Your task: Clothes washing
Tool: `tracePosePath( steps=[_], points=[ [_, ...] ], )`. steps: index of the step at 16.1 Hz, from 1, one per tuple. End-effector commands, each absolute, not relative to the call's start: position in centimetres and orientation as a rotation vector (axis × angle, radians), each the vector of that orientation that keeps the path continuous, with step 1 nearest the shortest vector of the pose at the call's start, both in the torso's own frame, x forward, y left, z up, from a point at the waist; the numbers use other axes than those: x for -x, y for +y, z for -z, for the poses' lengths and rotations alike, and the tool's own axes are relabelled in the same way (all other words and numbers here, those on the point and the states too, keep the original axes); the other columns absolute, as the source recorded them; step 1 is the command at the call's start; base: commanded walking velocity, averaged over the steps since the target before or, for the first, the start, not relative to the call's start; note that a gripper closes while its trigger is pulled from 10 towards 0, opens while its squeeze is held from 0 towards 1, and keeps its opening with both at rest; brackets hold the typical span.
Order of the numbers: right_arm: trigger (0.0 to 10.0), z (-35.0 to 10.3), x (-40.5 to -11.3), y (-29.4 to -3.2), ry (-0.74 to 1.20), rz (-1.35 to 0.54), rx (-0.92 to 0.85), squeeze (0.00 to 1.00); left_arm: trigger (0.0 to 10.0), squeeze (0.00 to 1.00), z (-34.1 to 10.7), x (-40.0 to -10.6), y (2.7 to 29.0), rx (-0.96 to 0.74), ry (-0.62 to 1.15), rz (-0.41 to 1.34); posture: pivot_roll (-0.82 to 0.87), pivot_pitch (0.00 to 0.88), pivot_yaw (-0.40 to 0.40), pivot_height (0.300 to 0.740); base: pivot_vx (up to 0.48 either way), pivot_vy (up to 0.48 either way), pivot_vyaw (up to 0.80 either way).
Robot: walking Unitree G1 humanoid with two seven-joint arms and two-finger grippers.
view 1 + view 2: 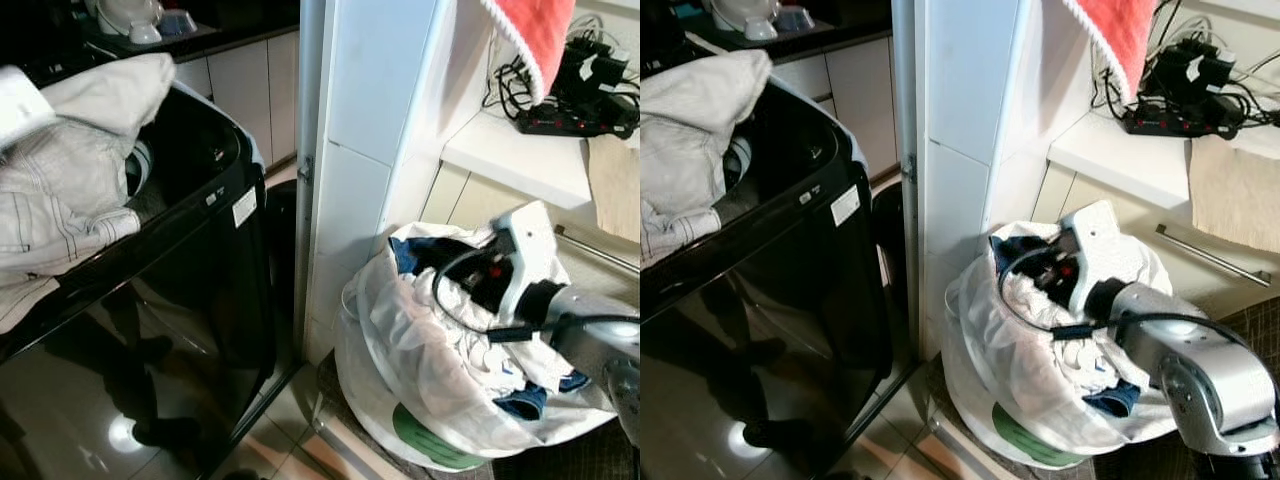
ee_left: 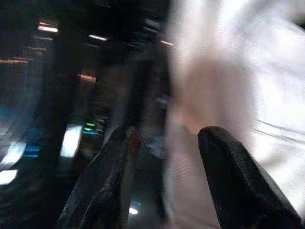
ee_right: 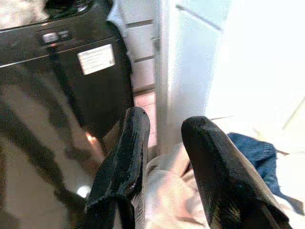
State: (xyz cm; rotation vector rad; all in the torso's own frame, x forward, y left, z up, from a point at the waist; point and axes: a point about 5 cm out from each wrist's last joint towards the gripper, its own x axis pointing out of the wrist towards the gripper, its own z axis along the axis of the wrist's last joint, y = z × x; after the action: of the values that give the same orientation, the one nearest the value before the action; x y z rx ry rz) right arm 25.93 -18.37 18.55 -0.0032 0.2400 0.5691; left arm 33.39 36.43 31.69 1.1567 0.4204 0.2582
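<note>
Washing machine [image 1: 150, 300], left of frame: glossy black, with a white label.
Garment [image 1: 60, 190] draped over its top, upper left: off-white with thin dark lines.
Laundry bag [image 1: 420, 400], lower right: white with a green patch near the base.
Clothes in the bag: white, with dark blue pieces [image 1: 522, 401].
Towel [image 1: 535, 35], upper right: coral red with a white edge.
Power strip and cables [image 1: 580, 95], upper right: black.
Wall panel [image 1: 370, 100], centre: white.

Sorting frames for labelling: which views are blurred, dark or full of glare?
Left wrist view: dark and motion-blurred, pale cloth washed out. Right wrist view: overexposed white at right, fingers soft. Eye views: sharp, with reflections on the glossy black washing machine.
</note>
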Motion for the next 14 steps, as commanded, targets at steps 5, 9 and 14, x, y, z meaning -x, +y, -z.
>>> tracePosePath(
  steps=[5, 9, 14],
  points=[
    [10.0, -19.3, -27.2, -19.7, 0.175, -0.429, 0.007, 0.0, 10.0, 0.0, -36.3, -34.1, 34.9, -1.167, 0.094, -0.343, -0.01, 0.0, -0.015, 0.74, 0.0, 0.0, 0.0],
    [10.0, -19.0, -27.1, -19.8, 0.183, -0.425, 0.007, 0.0, 10.0, 0.0, -37.3, -34.7, 32.7, -0.979, -0.009, -0.169, -0.01, 0.0, -0.011, 0.74, 0.0, 0.0, 0.0],
    [10.0, -17.5, -27.7, -20.9, 0.264, -0.298, 0.121, 0.0, 10.0, 0.0, -34.9, -34.7, 23.9, -0.501, -0.121, 0.476, -0.02, 0.0, -0.004, 0.74, 0.0, 0.0, 0.0]
  ],
)
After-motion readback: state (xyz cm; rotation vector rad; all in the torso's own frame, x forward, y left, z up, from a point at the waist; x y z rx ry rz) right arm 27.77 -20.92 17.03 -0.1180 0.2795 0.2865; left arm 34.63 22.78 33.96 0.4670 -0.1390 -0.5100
